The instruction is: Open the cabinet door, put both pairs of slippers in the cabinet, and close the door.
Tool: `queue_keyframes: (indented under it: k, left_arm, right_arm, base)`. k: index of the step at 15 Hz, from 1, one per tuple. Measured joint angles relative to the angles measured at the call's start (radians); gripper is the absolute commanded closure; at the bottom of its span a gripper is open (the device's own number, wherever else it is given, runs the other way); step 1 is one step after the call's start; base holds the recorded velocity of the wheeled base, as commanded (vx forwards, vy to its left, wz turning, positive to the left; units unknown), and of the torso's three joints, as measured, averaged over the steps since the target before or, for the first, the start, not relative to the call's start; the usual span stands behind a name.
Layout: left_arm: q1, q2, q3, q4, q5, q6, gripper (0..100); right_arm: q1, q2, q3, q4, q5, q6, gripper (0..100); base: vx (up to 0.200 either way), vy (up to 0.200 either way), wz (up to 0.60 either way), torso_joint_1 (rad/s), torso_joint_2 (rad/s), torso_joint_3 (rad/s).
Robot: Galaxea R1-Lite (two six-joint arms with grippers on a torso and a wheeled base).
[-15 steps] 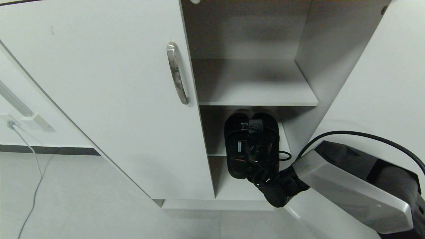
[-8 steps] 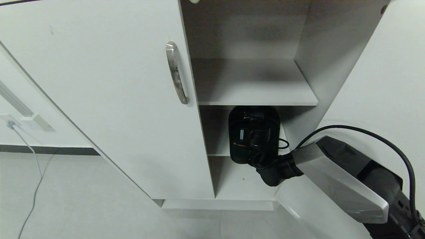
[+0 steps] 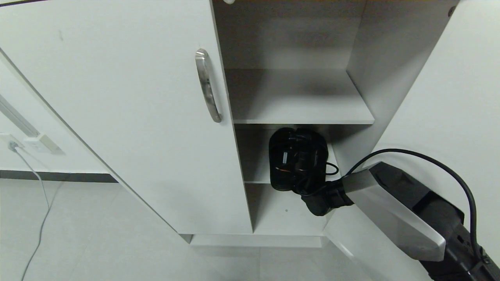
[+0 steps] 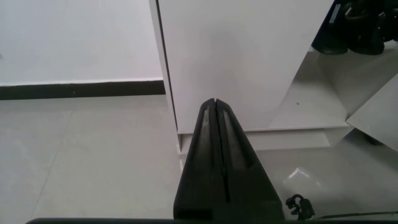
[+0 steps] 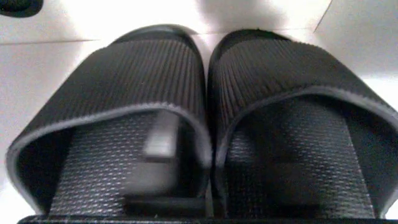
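A pair of black slippers (image 3: pixel 283 158) lies side by side at the second shelf (image 3: pixel 256 181) of the open cabinet, heels hanging past its front edge. My right gripper (image 3: pixel 304 171) reaches in from the lower right and is opening at the pair where the two inner strap walls meet. The right wrist view has both ribbed straps (image 5: pixel 149 81) close up, with one finger (image 5: pixel 160 140) under the left strap. My left gripper (image 4: pixel 214 109) hangs shut and empty above the floor in front of the cabinet base. The same slippers (image 4: pixel 354 28) show dark at the far corner of that view.
The left cabinet door (image 3: pixel 117 97) is closed, with a metal handle (image 3: pixel 207 86). The right door (image 3: pixel 449 97) stands swung open beside my right arm. The upper shelf (image 3: pixel 300 101) and bottom shelf (image 3: pixel 281 214) are bare. A cable (image 3: pixel 39 203) hangs from a wall socket.
My right arm has pushed the black slippers deeper into the cabinet onto the second shelf. In the last half second they barely shifted.
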Motion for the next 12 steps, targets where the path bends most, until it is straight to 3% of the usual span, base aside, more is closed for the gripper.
queue_keyframes:
  k: [6,12]
  left_arm:
    - [0.0,0.0,0.0,0.0,0.0,0.0,100]
    - [0.0,0.0,0.0,0.001,0.0,0.0,100]
  right_arm:
    - [0.03,-0.083,0.197,-0.062,-0.007,0.0,0]
    - [0.14,-0.287,0.66,-0.287,-0.031,-0.001,0]
  base:
    - [0.0,0.0,0.0,0.0,0.0,0.0]
    - [0.0,0.0,0.0,0.0,0.0,0.0]
